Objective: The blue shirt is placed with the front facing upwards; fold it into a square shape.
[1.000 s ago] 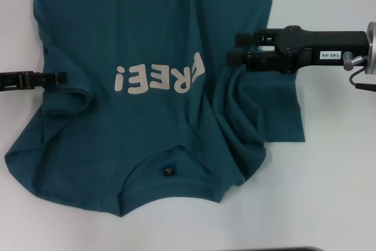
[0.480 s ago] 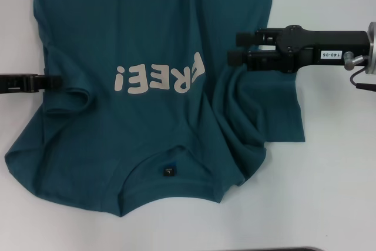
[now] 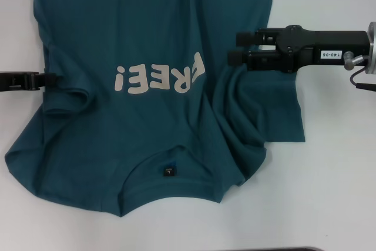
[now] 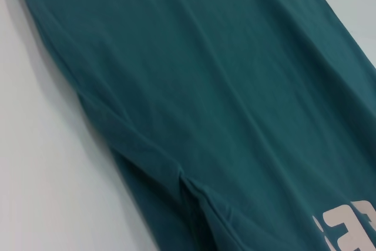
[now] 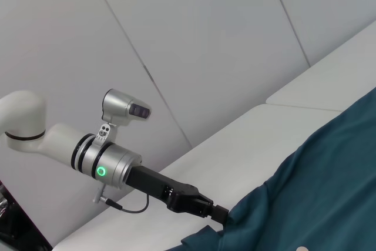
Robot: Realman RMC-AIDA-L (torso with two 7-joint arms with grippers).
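The blue shirt (image 3: pixel 147 86) lies between left claw (image 3: pixel 51 79) and right claw (image 3: pixel 234 50).

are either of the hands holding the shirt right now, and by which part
Only the left one is. The left hand pinches the blue shirt at its side edge; the right hand is open above its other side near the sleeve.

dark teal shirt (image 3: pixel 153 39) with pale grey-white lettering (image 3: pixel 160 77), on a white table (image 3: pixel 335 192); black grippers.

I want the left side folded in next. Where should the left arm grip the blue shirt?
Grip the blue shirt at its left sleeve fold, coming in from the left edge where the left gripper sits; the cloth bunches there, raised off the table.
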